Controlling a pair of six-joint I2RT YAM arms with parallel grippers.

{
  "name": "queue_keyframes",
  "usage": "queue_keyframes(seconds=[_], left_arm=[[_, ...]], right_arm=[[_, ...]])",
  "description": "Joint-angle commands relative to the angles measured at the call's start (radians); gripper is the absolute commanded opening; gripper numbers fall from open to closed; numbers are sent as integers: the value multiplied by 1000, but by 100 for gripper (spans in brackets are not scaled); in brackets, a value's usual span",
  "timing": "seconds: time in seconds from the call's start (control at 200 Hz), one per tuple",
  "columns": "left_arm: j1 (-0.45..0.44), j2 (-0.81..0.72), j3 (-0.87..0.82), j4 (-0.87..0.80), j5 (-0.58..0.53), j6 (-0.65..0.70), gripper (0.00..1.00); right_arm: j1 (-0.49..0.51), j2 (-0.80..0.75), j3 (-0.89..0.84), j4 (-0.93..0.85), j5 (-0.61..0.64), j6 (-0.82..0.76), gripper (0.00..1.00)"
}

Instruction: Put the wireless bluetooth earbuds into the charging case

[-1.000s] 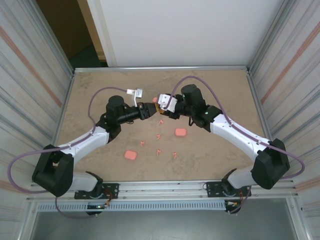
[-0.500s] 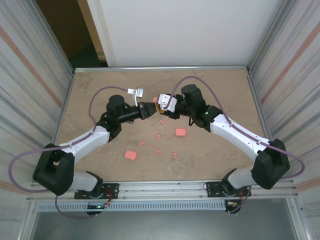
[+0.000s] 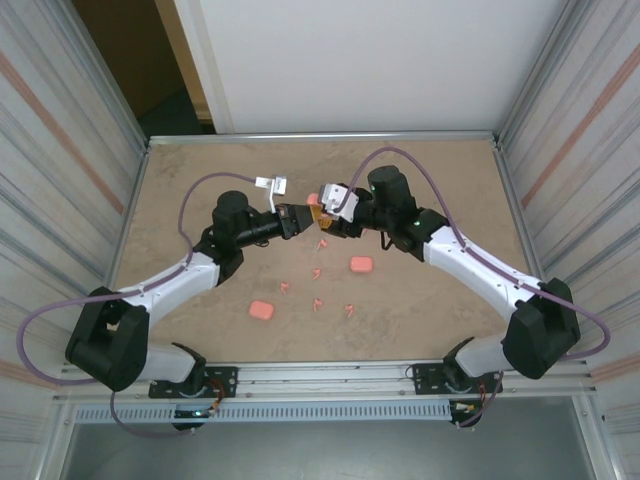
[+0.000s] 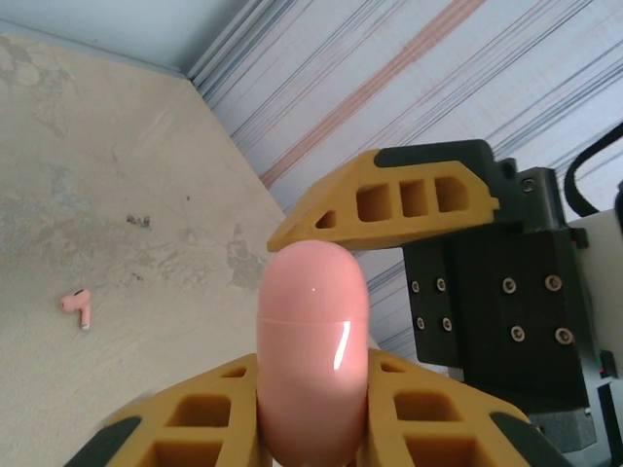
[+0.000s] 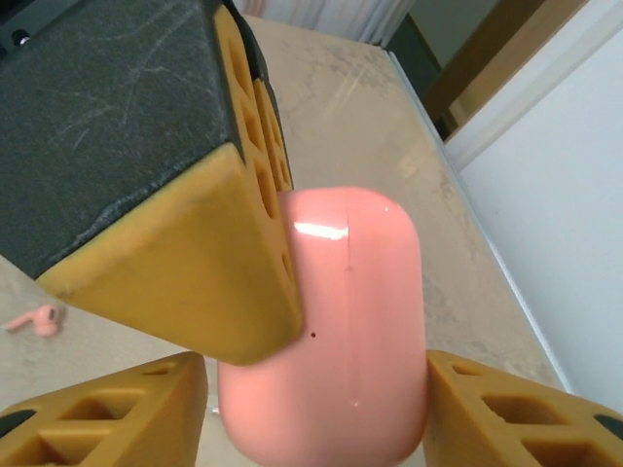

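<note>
A tan table [image 3: 200,180] walled by ribbed metal panels. Tiny pink earbuds [image 3: 316,270] lie scattered at mid-table, just near of the raised pink charging case [image 4: 311,321]. The left gripper [image 4: 311,409] clamps the case, whose long axis points at the right gripper [image 5: 316,409]. That gripper's fingers flank the case, but whether they grip it cannot be told.

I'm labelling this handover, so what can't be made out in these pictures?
- Top external: earbuds too small to tell orientation.
- Left wrist: bottom of pink case hidden inside left end effector, cut by lower edge.
- Right wrist: unclear whether right end effector touches the case; the left one's finger covers its side.
</note>
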State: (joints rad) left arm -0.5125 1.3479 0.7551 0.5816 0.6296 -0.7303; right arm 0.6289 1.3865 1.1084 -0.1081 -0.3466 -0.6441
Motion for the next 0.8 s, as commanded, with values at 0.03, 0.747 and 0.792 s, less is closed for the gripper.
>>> queue_keyframes(seconds=[0.03,0.747,0.792], left_arm=[[-4,-45,-23,104,-19,31,15],[12,-3,-37,525,-1,332,0],[12,12,-37,573,3,336,0]], right_arm=[[-48,-61,7,13,-185,158,72],[-234,-120,-81,452,-478,857,86],[-238,-120,-78,476,-489,887,86]])
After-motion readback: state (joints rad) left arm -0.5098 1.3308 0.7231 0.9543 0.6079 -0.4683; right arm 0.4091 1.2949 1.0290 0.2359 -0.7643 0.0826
